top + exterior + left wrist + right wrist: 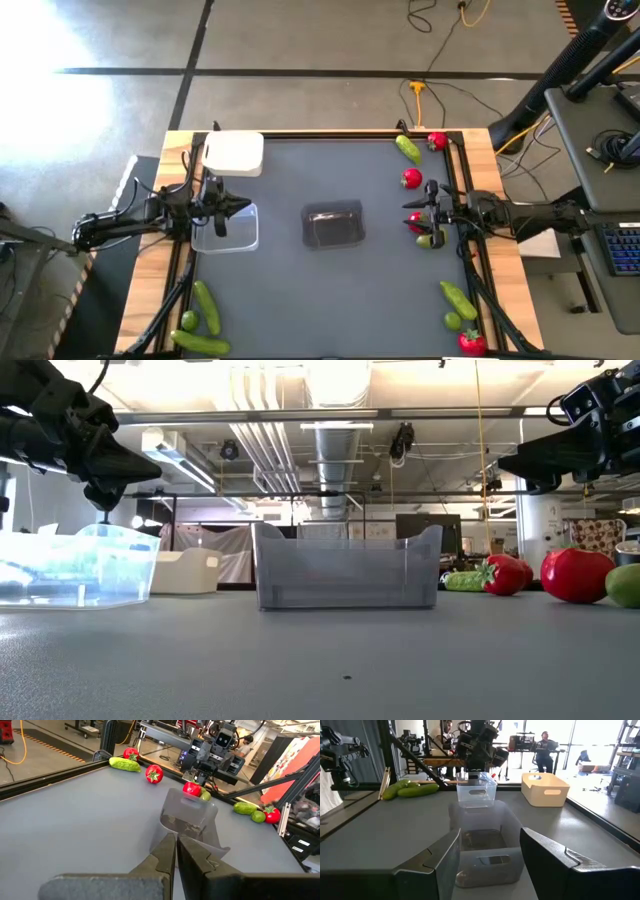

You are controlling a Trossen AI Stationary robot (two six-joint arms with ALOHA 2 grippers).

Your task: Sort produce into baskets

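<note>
Currently all three baskets look empty: the clear basket [226,227] sits directly under the left gripper [222,208], whose fingers are closed on nothing; the white basket [233,154] is just beyond it toward the table's far edge; the smoky-grey basket [333,225] stands mid-table between the two arms. Right gripper [420,212] hangs at the table's right edge, fingers partly apart, empty, directly above a red fruit [417,222] and a lime ball [427,240]. More produce near it: another red fruit [411,179], a cucumber [407,149] and a red one [437,141] at the far corner; cucumber [458,297], lime [452,321], red fruit [471,342] at the near corner. Near the left arm's base: two cucumbers [207,306] and a lime [189,320]. Grey mat [330,300] on a wood-edged table; workshop behind, with people seated at desks [547,742].
</note>
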